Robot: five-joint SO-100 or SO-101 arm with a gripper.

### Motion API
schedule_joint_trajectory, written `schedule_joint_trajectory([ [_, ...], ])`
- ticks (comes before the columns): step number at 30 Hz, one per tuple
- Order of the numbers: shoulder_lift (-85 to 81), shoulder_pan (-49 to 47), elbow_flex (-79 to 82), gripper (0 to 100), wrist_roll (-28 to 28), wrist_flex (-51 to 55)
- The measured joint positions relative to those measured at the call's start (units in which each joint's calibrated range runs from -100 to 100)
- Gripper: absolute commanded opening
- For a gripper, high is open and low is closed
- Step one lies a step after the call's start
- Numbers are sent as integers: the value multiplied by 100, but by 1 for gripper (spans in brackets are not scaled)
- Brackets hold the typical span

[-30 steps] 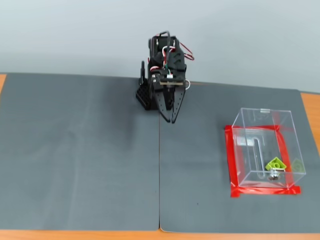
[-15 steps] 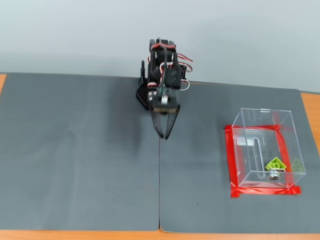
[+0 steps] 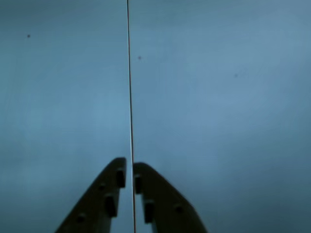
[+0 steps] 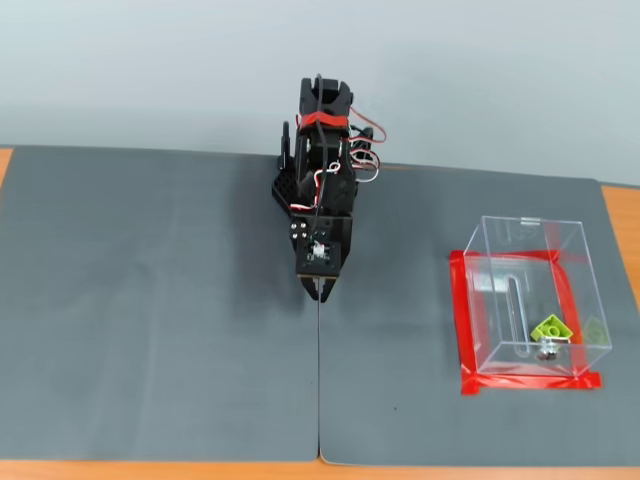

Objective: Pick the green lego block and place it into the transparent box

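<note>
The green lego block [image 4: 551,328] lies inside the transparent box [image 4: 528,298], near its front right corner, beside a small metal fitting. The box stands on the right of the mat inside a red tape outline. My gripper [image 4: 319,292] hangs far to the left of the box, over the seam between the two grey mats, pointing down. In the wrist view my gripper [image 3: 129,165] is shut with its tips nearly touching and nothing between them, over the bare mat seam [image 3: 129,87]. Block and box are out of the wrist view.
Two dark grey mats [image 4: 150,300] cover the table, meeting at a seam in the middle. Red tape [image 4: 462,330] frames the box. The arm's base [image 4: 300,190] stands at the back centre. Orange table edge [image 4: 620,230] shows at the right.
The arm has swung slightly left and lowered, so the gripper now points down over the mat seam. The block and box have not moved.
</note>
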Motion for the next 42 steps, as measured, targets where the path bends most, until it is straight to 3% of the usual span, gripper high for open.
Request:
schedule_joint_trajectory([
  [6,-8,0,0,2,-15,165],
  [12,-34,-74,-45,2,-15,1110],
  [42,-42,-111,-45,2,-20,1171],
])
